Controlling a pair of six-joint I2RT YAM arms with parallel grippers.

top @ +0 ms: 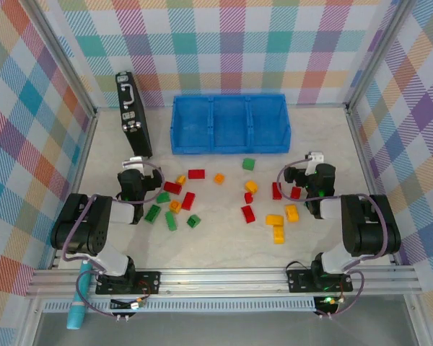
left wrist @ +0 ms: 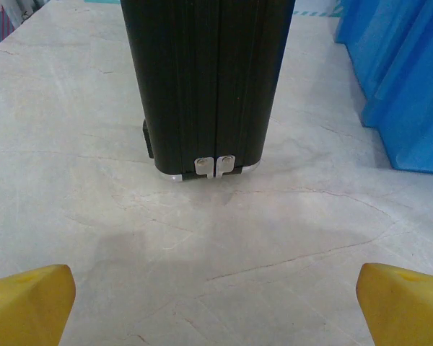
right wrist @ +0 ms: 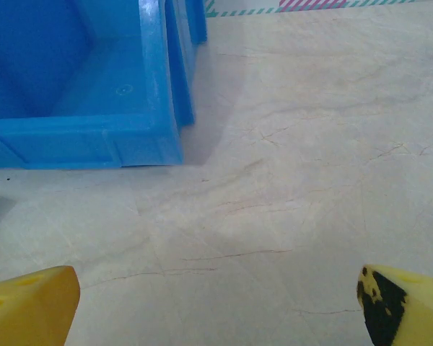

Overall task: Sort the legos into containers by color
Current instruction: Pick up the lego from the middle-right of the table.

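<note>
Red, green, yellow, orange legos [top: 196, 174] loose before the blue bin [top: 229, 149].

The top camera looks down from high over the near edge, taking in the whole bench [top: 216, 238], with bin [top: 229, 124] and case [top: 133, 115] at its far side. The left wrist camera sits low behind the left end effector [left wrist: 216, 306], facing the case's near end from close by, the bin's edge at right. The right wrist camera, equally low behind the right end effector [right wrist: 216, 303], faces the bin's right end; all three views share the bin.
</note>
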